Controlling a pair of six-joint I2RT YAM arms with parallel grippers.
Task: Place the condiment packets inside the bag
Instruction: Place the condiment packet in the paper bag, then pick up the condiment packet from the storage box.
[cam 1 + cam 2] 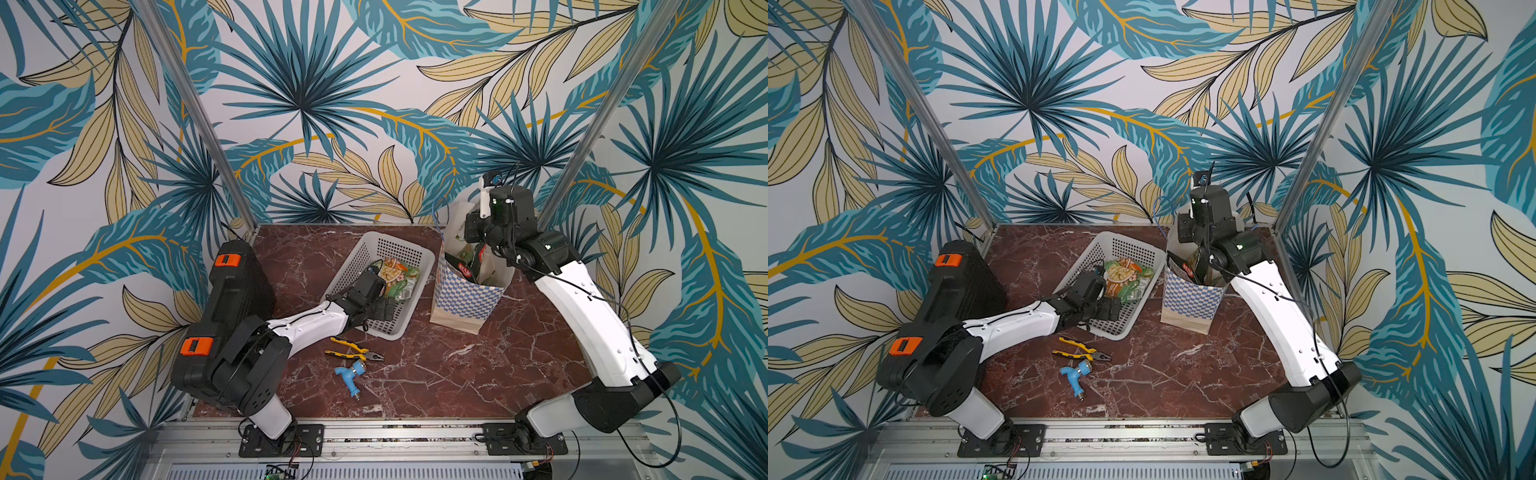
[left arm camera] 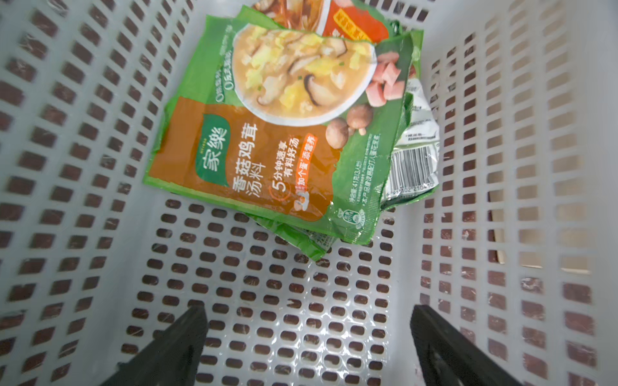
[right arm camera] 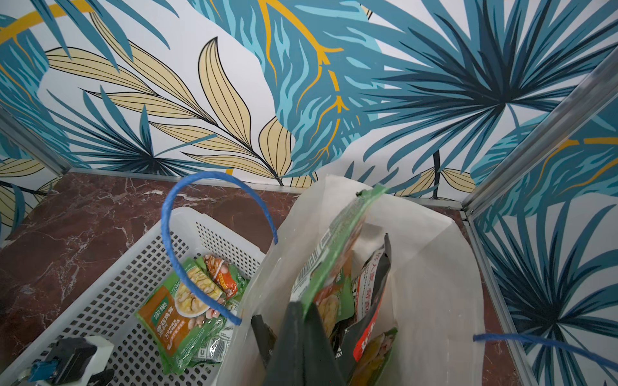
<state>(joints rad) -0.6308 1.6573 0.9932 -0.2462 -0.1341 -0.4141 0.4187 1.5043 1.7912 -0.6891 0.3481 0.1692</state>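
Note:
The bag (image 1: 465, 299) (image 1: 1187, 303) stands upright at the back right of the table, beside the white basket (image 1: 376, 245). My right gripper (image 3: 302, 305) reaches down into the bag's mouth, shut on the edge of a green condiment packet (image 3: 337, 247) that stands on end inside the bag. Other packets, among them a dark one with red print (image 3: 371, 300) (image 1: 469, 266), sit in the bag (image 3: 434, 267). More green and orange condiment packets (image 2: 267, 150) (image 1: 399, 276) (image 1: 1125, 278) lie stacked in the basket. My left gripper (image 2: 309, 320) (image 1: 383, 309) hangs open over the basket floor, short of the stack.
Yellow-handled pliers (image 1: 353, 351) and a blue plastic tap (image 1: 353, 376) lie on the marble table in front of the basket. A black case with orange latches (image 1: 232, 299) stands at the left edge. The bag's blue cord handle (image 3: 167, 227) arches over the basket (image 3: 100, 300).

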